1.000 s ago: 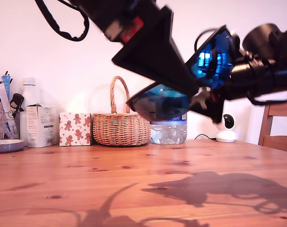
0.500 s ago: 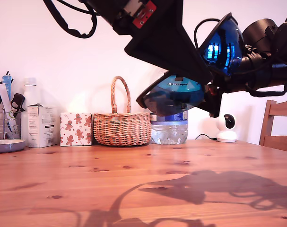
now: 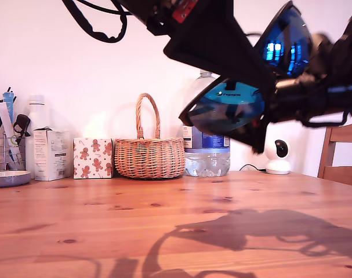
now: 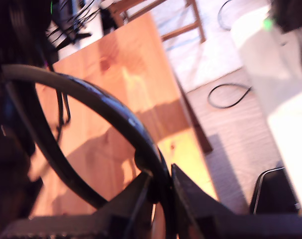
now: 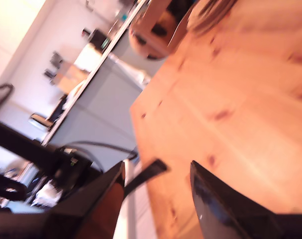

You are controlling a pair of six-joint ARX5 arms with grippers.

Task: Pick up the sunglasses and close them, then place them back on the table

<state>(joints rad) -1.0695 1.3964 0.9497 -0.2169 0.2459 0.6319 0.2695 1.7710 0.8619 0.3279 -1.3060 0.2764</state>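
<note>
My first claw [image 4: 159, 191] pinches the sunglasses [image 3: 236, 107] frame, held high above the tabletop [image 3: 106, 231] — my second claw [image 5: 155, 186] gapes, a thin black arm between.

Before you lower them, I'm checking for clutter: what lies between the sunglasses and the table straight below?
Nothing: in the exterior view the sunglasses hang in the air and the table under them is bare, only shadow.

White wall [image 3: 65, 63], wooden chair [image 3: 340, 156] at ext. view's right.
</note>
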